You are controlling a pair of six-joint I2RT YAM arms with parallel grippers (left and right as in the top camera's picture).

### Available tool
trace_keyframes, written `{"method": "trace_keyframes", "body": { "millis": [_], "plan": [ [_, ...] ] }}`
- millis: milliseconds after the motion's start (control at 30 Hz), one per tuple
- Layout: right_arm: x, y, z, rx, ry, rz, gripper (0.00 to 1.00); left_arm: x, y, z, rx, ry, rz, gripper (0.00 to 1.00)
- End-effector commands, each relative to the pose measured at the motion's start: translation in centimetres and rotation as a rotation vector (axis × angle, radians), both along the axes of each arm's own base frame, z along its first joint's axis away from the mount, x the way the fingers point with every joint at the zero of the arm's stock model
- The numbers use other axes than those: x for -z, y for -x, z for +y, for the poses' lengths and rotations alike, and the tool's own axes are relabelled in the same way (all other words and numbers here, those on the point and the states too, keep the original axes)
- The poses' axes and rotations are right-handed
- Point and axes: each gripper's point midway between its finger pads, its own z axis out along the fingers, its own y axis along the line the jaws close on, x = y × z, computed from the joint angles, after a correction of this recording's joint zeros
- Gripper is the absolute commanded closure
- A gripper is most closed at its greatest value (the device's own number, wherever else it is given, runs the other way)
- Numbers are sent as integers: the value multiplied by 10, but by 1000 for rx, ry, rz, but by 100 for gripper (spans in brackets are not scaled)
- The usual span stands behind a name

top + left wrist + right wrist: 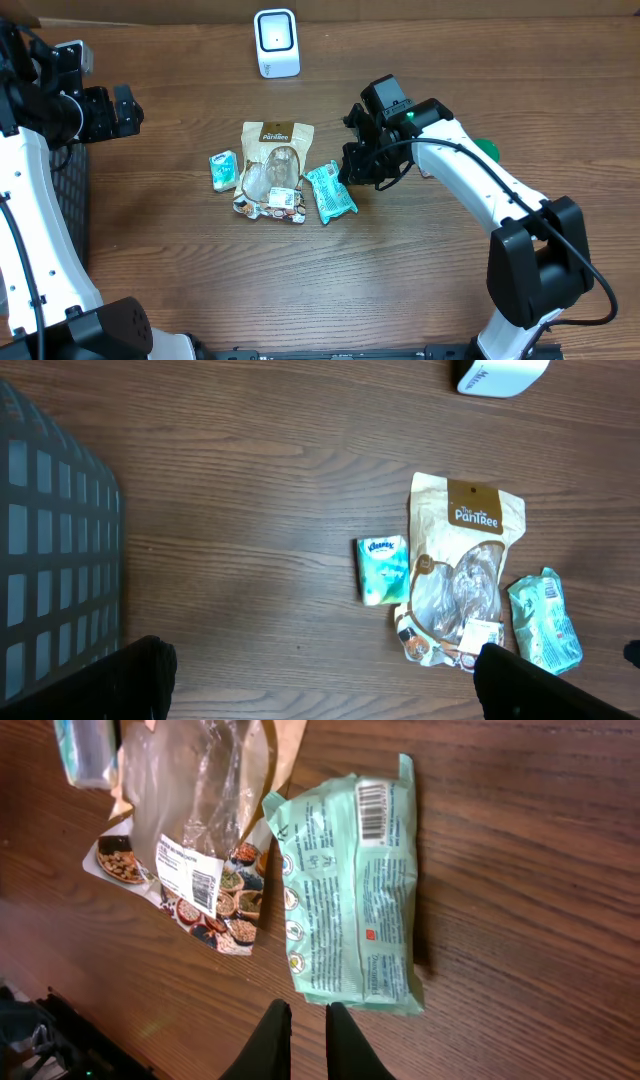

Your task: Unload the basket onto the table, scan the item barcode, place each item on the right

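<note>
Right wrist view has the right hand [308, 1012] nearly closed and empty beside the green packet [355, 900], lying barcode [373, 798] up on the desk [530, 870], presumably for scanning; left hand [128, 108] hangs wide open.

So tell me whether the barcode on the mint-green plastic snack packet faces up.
Yes, the barcode shows on the upward face of the mint-green plastic snack packet.

On the tabletop [200, 280], a pouch [277, 150] lies in the middle, with a tissue pack [223, 170] just beside it on the left and a snack packet [330, 192] on the right. A scanner [276, 42] stands well behind them, and a basket [50, 560] sits far left.
</note>
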Motion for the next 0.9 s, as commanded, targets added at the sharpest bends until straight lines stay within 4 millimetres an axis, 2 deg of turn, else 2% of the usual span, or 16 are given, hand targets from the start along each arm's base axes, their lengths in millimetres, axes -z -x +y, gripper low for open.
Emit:
{"method": "trace_keyframes", "body": {
  "millis": [0,233,433,867],
  "plan": [
    [-14,-7,-2,-4,4,-52,91,-2,-2,-3,22,-6,-8,0],
    [-20,-10,-4,4,6,-56,91,-2,-2,-3,22,-6,-8,1],
    [-31,-17,-11,26,5,-59,96,-2,-2,-3,22,-6,-8,0],
    [-58,-18,-13,11,4,-72,96,-2,-2,-3,22,-6,-8,0]
  ]
}}
